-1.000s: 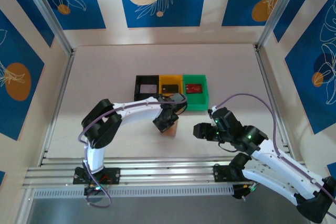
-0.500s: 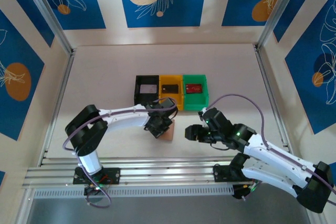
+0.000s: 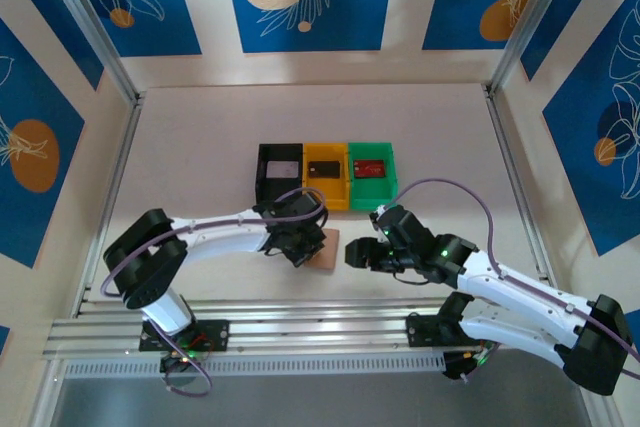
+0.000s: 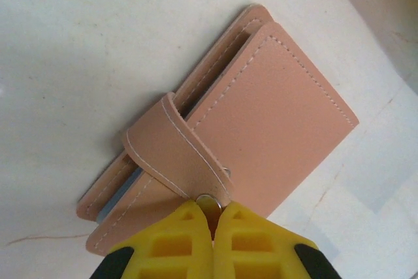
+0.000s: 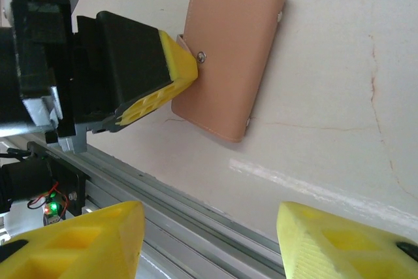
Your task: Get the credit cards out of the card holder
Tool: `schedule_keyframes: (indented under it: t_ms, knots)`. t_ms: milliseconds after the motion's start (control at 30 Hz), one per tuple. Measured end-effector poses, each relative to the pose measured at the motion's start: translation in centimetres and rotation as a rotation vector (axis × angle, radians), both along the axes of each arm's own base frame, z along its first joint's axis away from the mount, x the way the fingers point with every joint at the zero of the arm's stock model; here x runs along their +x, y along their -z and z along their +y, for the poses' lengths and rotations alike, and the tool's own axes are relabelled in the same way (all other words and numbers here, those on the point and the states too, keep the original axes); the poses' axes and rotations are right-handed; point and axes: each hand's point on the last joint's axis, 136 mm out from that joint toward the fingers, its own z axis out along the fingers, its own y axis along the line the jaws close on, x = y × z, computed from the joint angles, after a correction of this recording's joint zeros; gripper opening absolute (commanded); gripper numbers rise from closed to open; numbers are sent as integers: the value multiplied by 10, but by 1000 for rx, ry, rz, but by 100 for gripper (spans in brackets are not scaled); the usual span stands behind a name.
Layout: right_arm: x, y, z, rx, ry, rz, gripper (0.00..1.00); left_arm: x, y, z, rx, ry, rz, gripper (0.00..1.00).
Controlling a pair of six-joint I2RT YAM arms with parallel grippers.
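Note:
The tan card holder (image 3: 326, 250) (image 4: 274, 109) (image 5: 228, 63) lies folded on the table near the front edge. Its snap tab (image 4: 173, 145) curls up off the cover. My left gripper (image 3: 304, 246) (image 4: 212, 217) is shut on the tab's end, at the metal snap; its yellow fingers (image 5: 176, 70) meet the holder's left edge in the right wrist view. My right gripper (image 3: 356, 253) (image 5: 209, 240) stands open just right of the holder, nothing between its fingers. The credit cards lie in the bins: a pale one (image 3: 283, 168), a dark one (image 3: 323, 167) and a red one (image 3: 370, 168).
A black bin (image 3: 264, 176), a yellow bin (image 3: 325, 182) and a green bin (image 3: 373, 188) stand in a row just behind the holder. Aluminium rails (image 3: 300, 322) (image 5: 163, 194) run along the table's near edge, close to both grippers.
My left gripper has come slightly nearer with the holder, which now rests flat on the table. My right gripper has moved left, closer to the holder, still open.

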Motion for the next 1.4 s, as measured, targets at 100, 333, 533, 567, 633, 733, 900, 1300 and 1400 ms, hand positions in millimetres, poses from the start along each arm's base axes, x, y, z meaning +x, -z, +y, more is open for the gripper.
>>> schedule_keyframes:
  t_ms: [100, 333, 533, 567, 633, 733, 900, 1300, 1400]
  knots:
    - [0, 0, 2, 2, -2, 3, 56, -2, -6, 1, -33, 5, -21, 0]
    - [-2, 3, 5, -3, -10, 10, 54, -6, -31, 8, -103, 23, -84, 0]
    - [-1, 3, 8, 3, -12, 10, 52, -6, -46, 8, -141, 44, -126, 0]
    - [-1, 4, 9, 0, -13, 13, 52, -6, -48, 8, -145, 47, -132, 0]
    - [-2, 6, 9, -6, -16, 18, 50, -6, -51, 7, -153, 49, -140, 0]
    - [-2, 7, 10, -10, -20, 22, 48, -5, -55, 7, -162, 50, -147, 0]
    - [0, -2, 15, 8, -22, 14, 44, -6, -64, 8, -184, 49, -163, 0]
    - [6, -23, 32, 65, 9, 57, 36, -14, -64, 17, -205, 49, -180, 0]
    - [8, -19, 38, 61, 14, 86, 34, -16, -64, 19, -206, 50, -185, 0]
